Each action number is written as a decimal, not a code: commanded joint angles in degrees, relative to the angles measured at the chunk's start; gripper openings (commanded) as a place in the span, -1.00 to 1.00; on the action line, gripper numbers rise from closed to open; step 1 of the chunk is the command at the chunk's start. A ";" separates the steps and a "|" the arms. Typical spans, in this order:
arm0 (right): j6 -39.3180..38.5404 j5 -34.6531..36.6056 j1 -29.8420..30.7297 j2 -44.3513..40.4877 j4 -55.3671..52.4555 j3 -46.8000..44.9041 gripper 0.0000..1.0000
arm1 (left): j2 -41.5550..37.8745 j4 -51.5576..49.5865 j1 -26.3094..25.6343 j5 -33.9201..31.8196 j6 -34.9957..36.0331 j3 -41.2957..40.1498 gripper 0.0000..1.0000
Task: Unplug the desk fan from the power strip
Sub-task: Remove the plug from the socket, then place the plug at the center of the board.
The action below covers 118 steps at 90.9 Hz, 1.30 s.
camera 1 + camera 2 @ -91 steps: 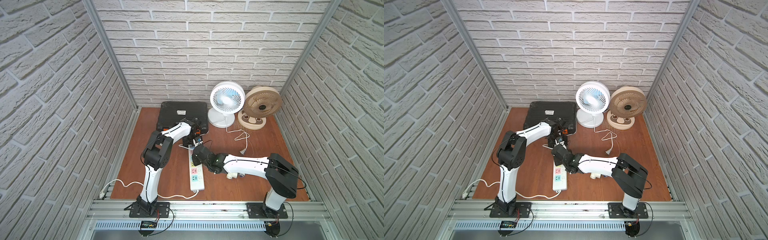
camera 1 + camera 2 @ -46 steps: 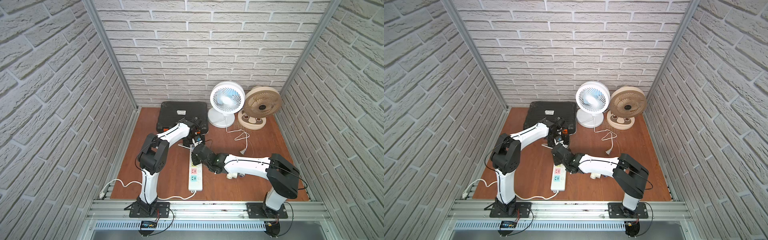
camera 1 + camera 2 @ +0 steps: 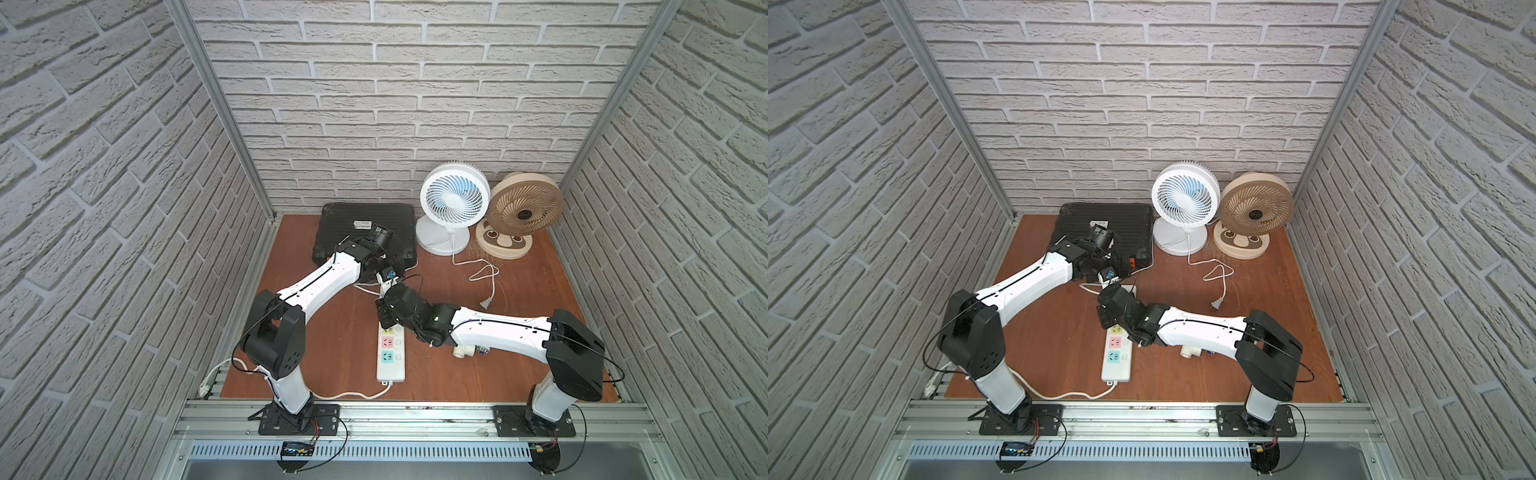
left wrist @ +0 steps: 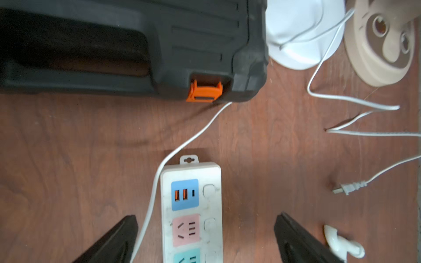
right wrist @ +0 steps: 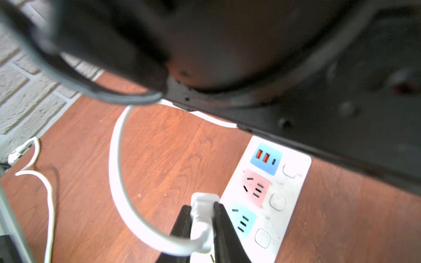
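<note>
Right wrist view: the right pincer is clamped on a white plug just beside the power strip. No prong shows, so the plug may still be seated. Left wrist view: the left pincer gapes empty over the strip. Both top views: the desk fan stands at the back wall. Lift straight and avoid dragging the strip.

White brick walls enclose three sides, meeting at aluminium corner posts. A black tool case lies against the back wall on the reddish-brown wood floor. Well in front of the case runs an aluminium rail. The light is even, with soft shadows.
</note>
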 commanded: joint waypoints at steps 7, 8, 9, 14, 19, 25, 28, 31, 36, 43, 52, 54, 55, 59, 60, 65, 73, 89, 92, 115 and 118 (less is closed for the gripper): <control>-0.78 -0.13 -2.52 -1.00 1.61 3.81 -0.94 | -9.14 7.03 -0.02 -3.68 1.24 -2.99 0.97; -0.78 -0.15 -2.64 -0.96 1.61 3.88 -0.94 | -9.60 7.44 0.02 -3.83 1.24 -3.22 0.97; -0.83 -0.20 -2.79 -0.94 1.56 3.95 -0.95 | -10.05 7.87 0.14 -3.99 1.24 -3.42 0.97; -0.73 -0.56 -3.56 -0.84 1.47 4.26 -0.95 | -12.08 9.41 0.71 -4.38 1.47 -3.72 0.96; -0.54 -1.11 -4.41 -0.84 1.52 4.46 -0.95 | -13.93 9.75 1.44 -4.61 1.95 -3.35 0.97; -0.23 -1.90 -5.81 -0.90 1.50 4.56 -0.95 | -16.11 9.60 2.62 -4.85 2.64 -3.06 0.96; -0.18 -2.08 -6.53 -1.04 1.37 4.64 -0.94 | -17.16 9.39 3.10 -4.79 3.05 -2.94 0.97; -0.33 -2.22 -7.20 -1.24 1.33 4.66 -0.95 | -18.14 9.21 3.65 -4.75 3.36 -3.01 0.97; -0.50 -1.99 -8.46 -1.55 1.28 4.56 -0.95 | -19.98 9.59 4.28 -4.57 4.14 -3.66 0.97; -0.32 -1.85 -10.96 -1.99 0.77 4.54 -0.94 | -22.33 9.26 4.72 -6.06 5.06 -4.36 0.97; 0.02 -2.33 -14.33 -2.89 0.69 3.78 -0.94 | -25.35 8.84 5.38 -9.95 4.88 -6.12 0.96; 0.07 -2.46 -15.01 -3.09 0.67 3.62 -0.95 | -26.04 8.83 5.73 -10.39 4.63 -6.53 0.96; 0.08 -2.63 -15.35 -3.19 0.70 3.52 -0.95 | -26.36 8.82 5.89 -10.61 4.52 -6.79 0.96; 0.01 -2.95 -16.71 -3.68 0.91 3.03 -0.94 | -27.55 8.82 6.54 -11.21 3.95 -7.64 0.97; 0.01 -2.92 -17.03 -3.80 0.95 2.87 -0.94 | -27.82 8.86 6.69 -11.29 3.82 -7.83 0.96; 0.05 -3.02 -18.68 -4.40 0.92 2.45 -0.95 | -29.19 9.03 7.53 -11.57 3.24 -8.88 0.97; 0.09 -3.38 -21.28 -5.19 1.22 1.63 -0.95 | -30.78 9.11 8.42 -11.83 2.60 -9.93 0.97; -0.60 -3.03 -26.21 -4.28 1.11 1.68 -0.95 | -32.48 8.99 9.11 -11.94 2.02 -11.29 0.97; -0.62 -2.86 -27.33 -3.89 1.00 1.85 -0.95 | -32.88 9.06 9.12 -12.05 1.89 -11.84 0.97; 6.47 -0.36 -37.55 -1.86 -0.68 2.82 -0.95 | -36.92 9.80 9.17 -12.74 2.30 -16.12 0.96; 7.22 -0.95 -38.54 -1.44 -0.54 3.11 -0.95 | -37.36 9.72 9.14 -13.17 2.25 -16.62 0.97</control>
